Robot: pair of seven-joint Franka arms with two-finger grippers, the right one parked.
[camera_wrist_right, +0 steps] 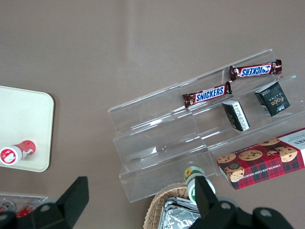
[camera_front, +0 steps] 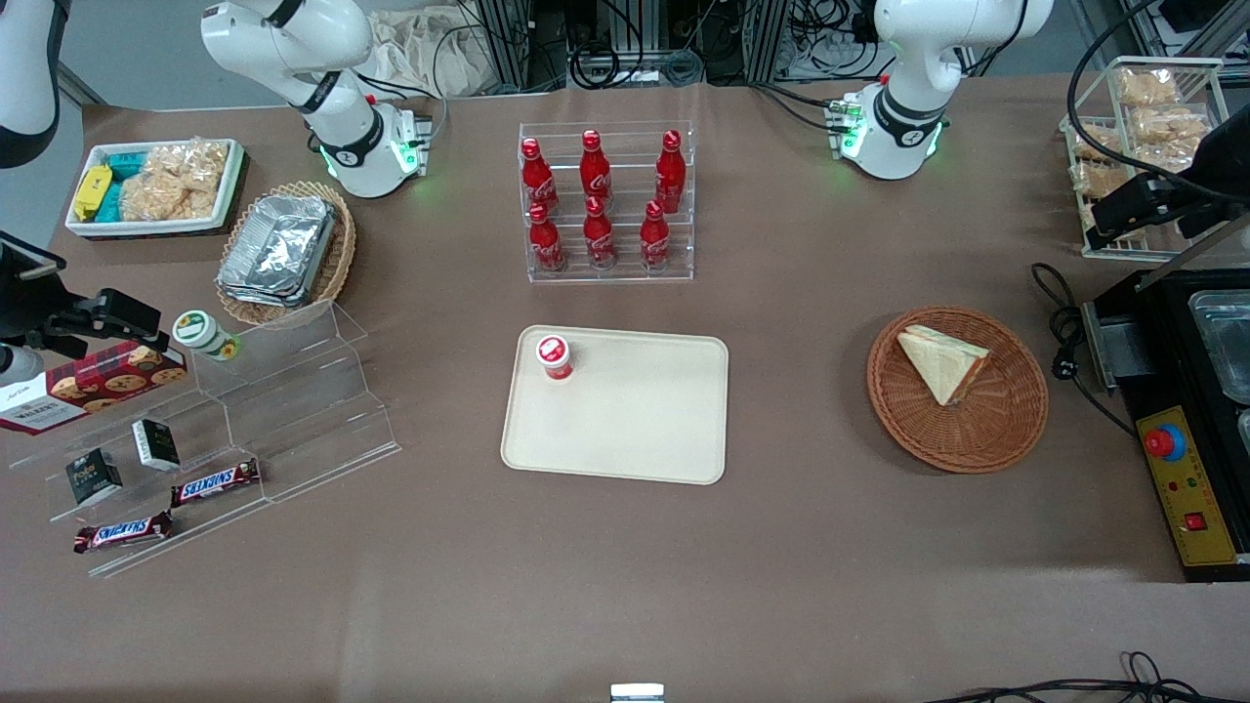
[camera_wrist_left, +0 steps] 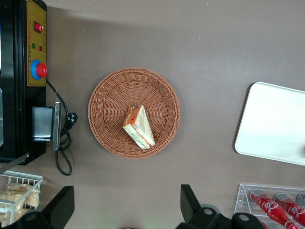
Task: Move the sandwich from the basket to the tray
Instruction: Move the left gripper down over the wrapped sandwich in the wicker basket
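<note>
In the basket (camera_front: 1011, 430), the sandwich (camera_front: 942, 363) waits untouched.

We judge the task barely begun: the wedge lies flat inside the woven rim, and the tray (camera_front: 635, 430), well apart toward the table's middle, carries only a small red-capped cup (camera_front: 554, 356) at one corner. Our gripper (camera_wrist_left: 126, 210) hangs high above the basket, its fingers (camera_wrist_left: 59, 207) spread wide with nothing between them. Descent, grasp, carry and release all remain.

Left arm raised high at working end of table, wrist pointing straight down. Gripper (camera_wrist_left: 125, 206) hangs up in air, touching nothing. Two black fingers (camera_wrist_left: 189, 202) spread wide apart, nothing held between them.
</note>
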